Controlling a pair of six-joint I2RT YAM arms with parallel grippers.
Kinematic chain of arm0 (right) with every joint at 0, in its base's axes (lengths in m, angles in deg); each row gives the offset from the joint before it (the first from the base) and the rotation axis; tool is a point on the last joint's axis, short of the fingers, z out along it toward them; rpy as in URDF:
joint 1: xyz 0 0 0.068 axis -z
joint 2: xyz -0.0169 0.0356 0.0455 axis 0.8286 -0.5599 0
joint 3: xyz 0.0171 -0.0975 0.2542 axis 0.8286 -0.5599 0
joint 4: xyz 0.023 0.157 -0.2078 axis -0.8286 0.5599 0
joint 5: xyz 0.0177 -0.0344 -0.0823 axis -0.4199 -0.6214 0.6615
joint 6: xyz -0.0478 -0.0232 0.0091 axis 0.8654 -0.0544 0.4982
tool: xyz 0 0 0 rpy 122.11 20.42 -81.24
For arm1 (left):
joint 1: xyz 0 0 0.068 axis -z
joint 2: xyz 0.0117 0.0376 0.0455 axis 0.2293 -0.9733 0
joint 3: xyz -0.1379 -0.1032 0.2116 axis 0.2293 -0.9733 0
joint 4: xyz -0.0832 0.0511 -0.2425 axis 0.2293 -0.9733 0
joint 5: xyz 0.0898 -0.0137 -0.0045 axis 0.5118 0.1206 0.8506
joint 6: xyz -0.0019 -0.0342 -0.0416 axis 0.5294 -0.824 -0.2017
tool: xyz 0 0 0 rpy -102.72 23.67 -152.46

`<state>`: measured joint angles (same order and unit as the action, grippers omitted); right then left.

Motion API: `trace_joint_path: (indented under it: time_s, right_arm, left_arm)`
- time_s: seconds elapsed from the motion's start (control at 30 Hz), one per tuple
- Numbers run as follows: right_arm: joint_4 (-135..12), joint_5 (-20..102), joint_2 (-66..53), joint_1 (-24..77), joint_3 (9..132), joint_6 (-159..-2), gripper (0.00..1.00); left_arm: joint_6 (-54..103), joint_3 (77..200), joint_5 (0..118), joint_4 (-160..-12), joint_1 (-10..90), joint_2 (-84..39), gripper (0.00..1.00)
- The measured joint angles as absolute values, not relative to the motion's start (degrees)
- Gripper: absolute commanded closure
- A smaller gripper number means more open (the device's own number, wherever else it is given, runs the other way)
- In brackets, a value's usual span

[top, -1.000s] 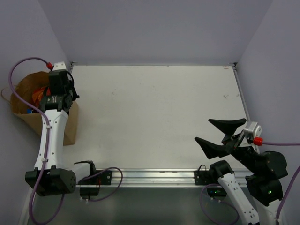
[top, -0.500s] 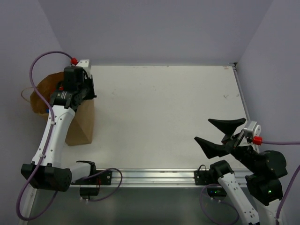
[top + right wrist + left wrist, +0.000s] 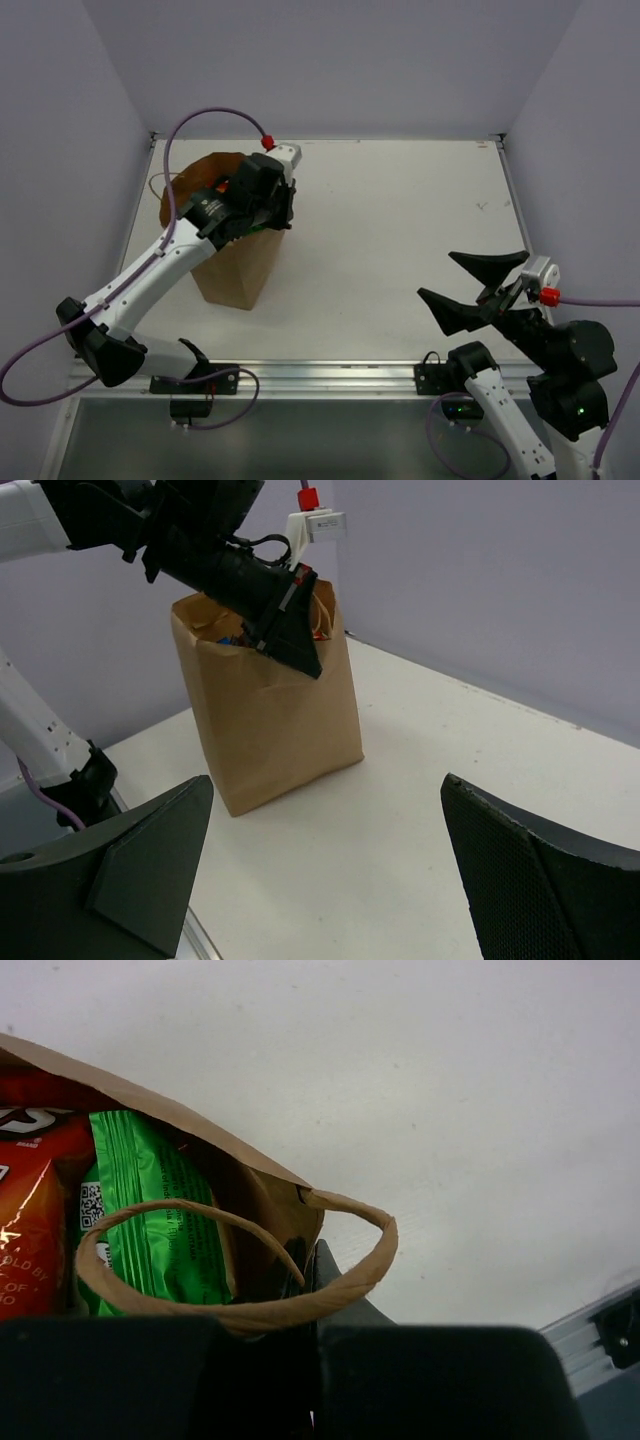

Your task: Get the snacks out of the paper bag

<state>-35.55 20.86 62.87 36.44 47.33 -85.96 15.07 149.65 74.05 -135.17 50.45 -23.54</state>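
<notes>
The brown paper bag stands upright on the left half of the table. My left gripper is shut on its right top rim, one finger inside and one outside; in the left wrist view the rim and a twisted handle sit at the jaws. Inside the bag I see a green packet and a red-orange Doritos bag. The other snacks are hidden. My right gripper is open and empty at the front right. The bag also shows in the right wrist view.
Lilac walls close in the table at the back and both sides. A metal rail runs along the near edge. The left arm's purple cable arcs above the bag.
The left gripper has dragged the paper bag from the table's far left edge rightward onto the table, still holding its rim. The right arm has not moved.
</notes>
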Motion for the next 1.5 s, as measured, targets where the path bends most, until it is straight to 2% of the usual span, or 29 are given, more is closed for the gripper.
trace_joint_path:
  time_s: [0.2, 0.27, 0.3, 0.37, 0.4, 0.5, 0.63, 0.7, 0.9, 0.97, 1.27, 1.37, 1.5]
  right_arm:
    - [-33.3, 23.1, 62.7, 36.4, 48.3, -84.9, 0.01]
    - [-32.9, 23.7, 62.7, 36.4, 48.4, -84.7, 0.01]
    - [-32.6, 23.9, 62.7, 36.4, 48.5, -84.5, 0.01]
    - [-32.0, 24.3, 62.7, 36.4, 48.7, -84.2, 0.01]
    - [-31.7, 24.6, 62.7, 36.4, 48.9, -84.1, 0.01]
    - [-30.9, 25.1, 62.7, 36.4, 50.0, -83.8, 0.01]
    - [-30.1, 26.2, 62.7, 36.4, 51.3, -83.4, 0.01]
    - [-29.6, 26.6, 62.7, 36.4, 51.7, -83.2, 0.01]
    - [-28.7, 27.9, 62.7, 36.4, 52.4, -82.5, 0.01]
    - [-28.6, 28.1, 62.7, 36.4, 52.5, -82.4, 0.01]
    - [-27.8, 29.6, 62.7, 36.4, 53.1, -81.7, 0.01]
    - [-27.5, 29.7, 62.7, 36.4, 53.1, -81.5, 0.01]
    - [-27.3, 29.6, 62.3, 36.4, 53.1, -81.3, 0.01]
  left_arm:
    - [11.2, 153.1, 76.6, -134.2, 59.1, -26.6, 0.98]
    - [10.4, 153.7, 76.8, -134.1, 59.2, -26.6, 0.81]
    - [10.0, 154.0, 76.8, -134.2, 59.1, -26.7, 0.67]
    - [9.3, 155.1, 76.8, -134.5, 59.1, -27.0, 0.58]
    - [9.0, 155.9, 76.8, -134.6, 59.1, -27.2, 0.47]
    - [8.6, 158.6, 76.5, -135.0, 59.1, -27.4, 0.32]
    - [8.2, 163.2, 76.1, -136.2, 59.1, -27.3, 0.23]
    - [8.4, 164.9, 75.5, -136.8, 59.1, -27.1, 0.12]
    - [8.7, 169.9, 74.7, -140.8, 59.1, -26.7, 0.08]
    - [8.7, 172.1, 75.0, -142.2, 59.1, -26.5, 0.0]
    - [10.0, 181.0, 86.6, -147.4, 57.9, -22.3, 0.0]
    - [11.2, 181.0, 90.3, -149.2, 50.8, -20.4, 0.0]
    - [13.1, 175.3, 94.4, -150.0, 38.9, -18.0, 0.0]
